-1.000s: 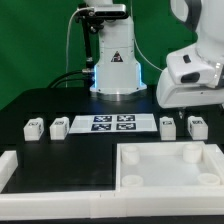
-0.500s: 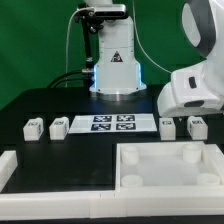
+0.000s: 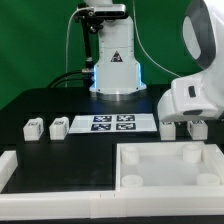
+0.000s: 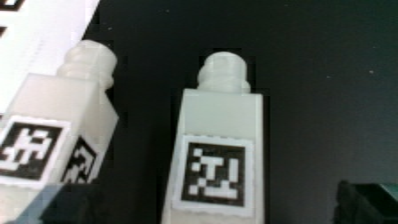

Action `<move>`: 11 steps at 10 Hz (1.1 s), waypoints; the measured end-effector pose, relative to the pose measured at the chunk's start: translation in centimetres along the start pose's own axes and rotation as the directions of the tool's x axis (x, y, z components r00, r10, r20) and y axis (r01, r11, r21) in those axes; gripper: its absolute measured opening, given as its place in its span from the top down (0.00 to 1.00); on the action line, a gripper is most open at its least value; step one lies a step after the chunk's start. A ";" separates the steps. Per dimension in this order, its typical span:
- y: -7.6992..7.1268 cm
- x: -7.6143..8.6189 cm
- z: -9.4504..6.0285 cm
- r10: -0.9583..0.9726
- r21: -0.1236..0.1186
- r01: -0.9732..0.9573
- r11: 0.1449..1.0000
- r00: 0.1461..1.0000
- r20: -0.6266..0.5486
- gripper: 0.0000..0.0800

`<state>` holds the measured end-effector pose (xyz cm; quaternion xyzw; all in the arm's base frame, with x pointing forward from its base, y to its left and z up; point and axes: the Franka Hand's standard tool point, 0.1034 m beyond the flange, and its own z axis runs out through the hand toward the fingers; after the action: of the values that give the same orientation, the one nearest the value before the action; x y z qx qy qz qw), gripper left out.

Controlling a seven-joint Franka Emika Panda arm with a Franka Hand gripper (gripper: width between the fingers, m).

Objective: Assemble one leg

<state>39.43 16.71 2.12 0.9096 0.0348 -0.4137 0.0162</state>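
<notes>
Four white legs with square tags lie on the black table. Two are at the exterior view's left (image 3: 33,127) (image 3: 58,127), and two at its right (image 3: 168,126) (image 3: 198,127), partly hidden by the arm's white hand. My gripper (image 3: 188,118) hangs low over the right pair. In the wrist view one leg (image 4: 222,140) lies centred between my dark fingertips (image 4: 370,200), with its neighbour (image 4: 63,115) beside it. The gripper (image 4: 222,205) is open and holds nothing; I see no contact with the leg.
The marker board (image 3: 112,123) lies between the two pairs of legs. The large white tabletop (image 3: 135,178) with corner holes sits at the front right. A white L-shaped fence (image 3: 40,172) runs along the front left. The robot base (image 3: 112,60) stands behind.
The arm's hand has come down a little over the right-hand pair of legs. The legs and the other parts have not moved.
</notes>
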 end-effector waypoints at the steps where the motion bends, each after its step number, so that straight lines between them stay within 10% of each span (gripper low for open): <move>1: -0.3 0.1 0.7 0.029 0.007 -0.029 1.000 0.999 0.016 0.19; 5: -0.7 0.5 1.1 0.038 0.014 -0.038 0.999 0.999 0.036 0.19; 8: -0.7 0.5 1.2 0.038 0.014 -0.038 0.999 0.999 0.037 0.64; 11: -0.7 0.5 1.2 0.038 0.014 -0.038 0.999 0.999 0.037 0.64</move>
<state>38.82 17.34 0.98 0.9025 0.0142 -0.4302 0.0180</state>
